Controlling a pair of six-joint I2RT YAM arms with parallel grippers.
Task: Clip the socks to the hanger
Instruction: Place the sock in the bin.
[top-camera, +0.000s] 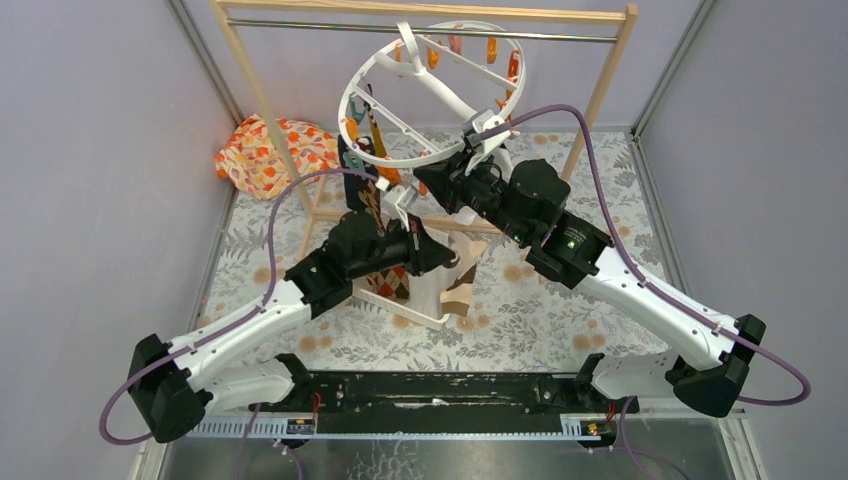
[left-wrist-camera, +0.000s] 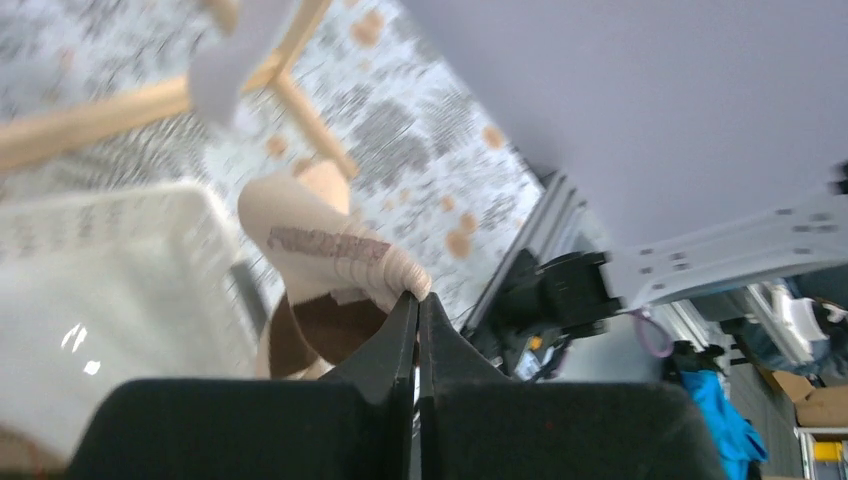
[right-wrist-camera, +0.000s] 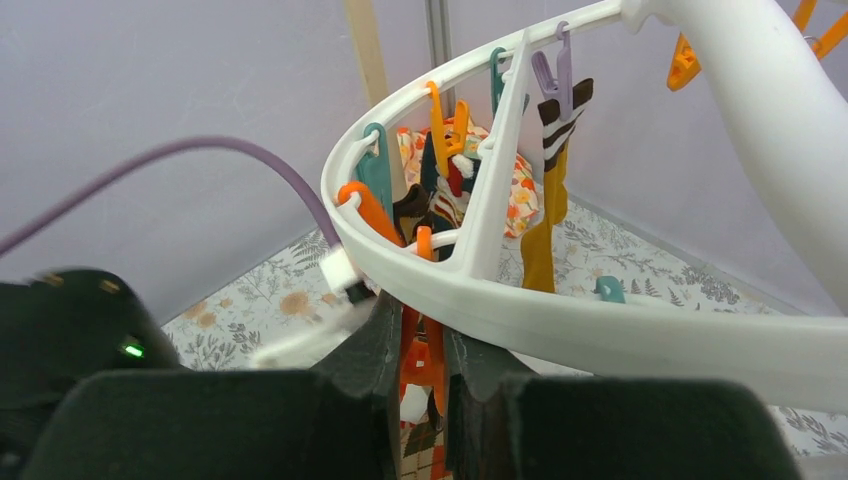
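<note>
The white ring hanger (top-camera: 430, 90) hangs tilted from the rail, with orange and teal clips; it also shows in the right wrist view (right-wrist-camera: 600, 320). A mustard sock with a striped cuff (right-wrist-camera: 545, 230) and darker socks hang clipped to it. My left gripper (top-camera: 450, 262) is shut on the cuff of a beige sock with a brown heel (left-wrist-camera: 330, 250), held beside the basket; the left gripper (left-wrist-camera: 418, 297) pinches it at the tips. My right gripper (right-wrist-camera: 425, 345) is shut on an orange clip (right-wrist-camera: 425, 360) just under the ring's rim, and it shows in the top view (top-camera: 420, 182).
A white slotted basket (top-camera: 400, 305) holding an argyle sock (top-camera: 388, 282) stands under the two grippers. The wooden rail frame (top-camera: 420, 12) spans the back. An orange-flowered cloth bundle (top-camera: 265, 150) lies at the back left. Grey walls close in both sides.
</note>
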